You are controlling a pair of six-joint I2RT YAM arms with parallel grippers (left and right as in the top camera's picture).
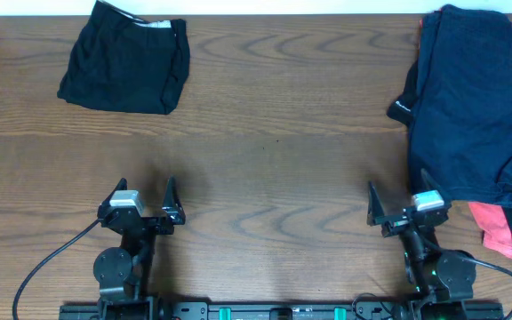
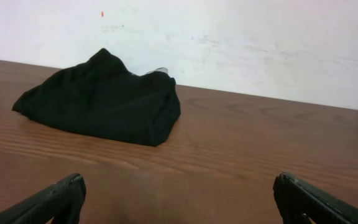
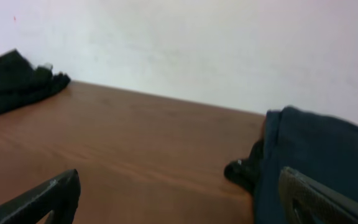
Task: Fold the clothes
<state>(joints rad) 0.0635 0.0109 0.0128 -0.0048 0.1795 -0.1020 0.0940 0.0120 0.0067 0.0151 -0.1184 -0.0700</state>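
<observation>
A folded black garment lies at the far left of the wooden table; it also shows in the left wrist view and small in the right wrist view. A pile of dark navy shorts lies at the far right, also in the right wrist view, with a black garment under its left edge and a coral-pink one poking out at its near side. My left gripper is open and empty near the front left. My right gripper is open and empty, just left of the navy pile.
The brown wooden table runs to a white wall at the back. Cables trail from both grippers at the front edge.
</observation>
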